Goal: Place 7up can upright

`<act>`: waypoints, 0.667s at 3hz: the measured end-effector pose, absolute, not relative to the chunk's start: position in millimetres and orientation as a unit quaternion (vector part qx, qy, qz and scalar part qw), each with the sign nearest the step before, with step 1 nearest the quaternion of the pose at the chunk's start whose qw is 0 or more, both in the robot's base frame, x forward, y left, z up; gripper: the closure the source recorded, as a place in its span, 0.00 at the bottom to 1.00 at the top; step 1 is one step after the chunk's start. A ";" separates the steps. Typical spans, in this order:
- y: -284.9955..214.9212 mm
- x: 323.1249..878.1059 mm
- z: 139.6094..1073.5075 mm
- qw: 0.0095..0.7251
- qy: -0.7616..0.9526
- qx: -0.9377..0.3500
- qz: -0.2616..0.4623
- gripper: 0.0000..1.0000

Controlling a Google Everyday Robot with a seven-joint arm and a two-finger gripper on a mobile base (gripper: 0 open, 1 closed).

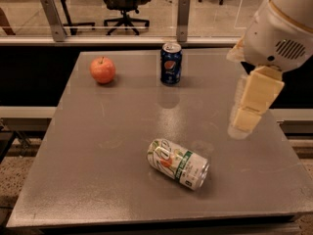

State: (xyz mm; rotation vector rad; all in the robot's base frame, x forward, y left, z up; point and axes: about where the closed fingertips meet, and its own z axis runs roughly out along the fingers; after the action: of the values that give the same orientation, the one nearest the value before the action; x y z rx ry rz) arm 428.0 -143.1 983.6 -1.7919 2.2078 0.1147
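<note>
Gripper (243,123) over right side of table (112,116), its state unclear, 7up can (177,163) on its side to lower left, well apart.

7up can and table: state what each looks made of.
7up can: likely thin metal, glossy printed wall, bare silver end. Table: matte grey, perhaps laminate; faint scuffs, dull reflection. Tool, hovering over the table's right side: cream, probably plastic.

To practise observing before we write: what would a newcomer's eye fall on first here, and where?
The 7up can lies on its side near the front of the table. The gripper hangs over the table's right side, apart from the can. At the back, a blue Pepsi can stands upright, a red apple to its left.
</note>
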 end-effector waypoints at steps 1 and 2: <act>-113.2 418.6 971.6 0.131 0.769 -0.624 0.039 0.00; -91.2 412.9 949.1 0.107 0.777 -0.619 0.022 0.00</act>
State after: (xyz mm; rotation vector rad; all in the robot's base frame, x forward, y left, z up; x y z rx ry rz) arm 412.9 -91.2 949.1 -1.8234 2.2879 0.0650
